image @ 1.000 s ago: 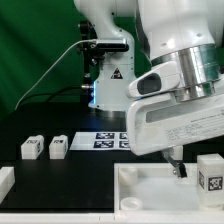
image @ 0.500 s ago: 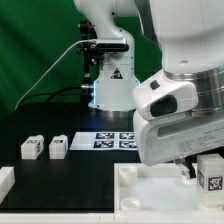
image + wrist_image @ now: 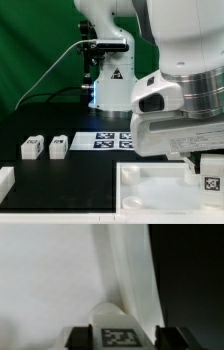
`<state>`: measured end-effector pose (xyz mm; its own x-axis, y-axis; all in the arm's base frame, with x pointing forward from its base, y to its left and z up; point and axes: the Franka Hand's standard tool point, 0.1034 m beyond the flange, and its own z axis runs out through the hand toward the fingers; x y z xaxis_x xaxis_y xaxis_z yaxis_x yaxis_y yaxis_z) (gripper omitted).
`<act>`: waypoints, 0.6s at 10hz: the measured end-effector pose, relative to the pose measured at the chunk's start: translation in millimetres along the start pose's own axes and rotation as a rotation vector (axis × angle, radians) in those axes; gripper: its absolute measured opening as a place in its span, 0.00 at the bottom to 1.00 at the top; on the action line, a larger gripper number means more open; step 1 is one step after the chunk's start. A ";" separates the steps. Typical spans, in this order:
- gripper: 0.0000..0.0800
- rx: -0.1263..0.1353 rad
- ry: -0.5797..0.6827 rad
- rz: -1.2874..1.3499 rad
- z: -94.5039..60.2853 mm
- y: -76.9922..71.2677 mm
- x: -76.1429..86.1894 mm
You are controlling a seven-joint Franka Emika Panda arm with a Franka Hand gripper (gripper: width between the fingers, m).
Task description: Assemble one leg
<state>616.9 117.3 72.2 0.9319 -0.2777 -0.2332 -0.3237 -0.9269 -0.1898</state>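
Gripper low at the exterior view's right, straddling the leg, with dark fingers close on either side of its tag and barely any gap. Can't tell if actually squeezing or just hugging it.

Hard to see past the fat white arm filling most of that side. Under it, big white moulded piece, with the leg at its edge on the exterior view's right; on it or just beside it, no idea. Further back, half hidden by the arm, marker board. Well apart on the exterior view's left, spare leg just beside second spare leg, both lying down.

Black table, green curtain behind.
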 end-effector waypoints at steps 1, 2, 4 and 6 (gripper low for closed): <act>0.38 0.005 0.002 0.095 0.0 3.4 2.0; 0.38 0.031 0.029 0.285 0.4 1.4 4.3; 0.38 0.100 0.059 0.605 2.1 -6.2 6.3; 0.38 0.140 0.045 0.813 2.1 -9.7 7.7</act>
<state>626.8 124.7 70.3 0.4028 -0.8609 -0.3109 -0.9145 -0.3930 -0.0965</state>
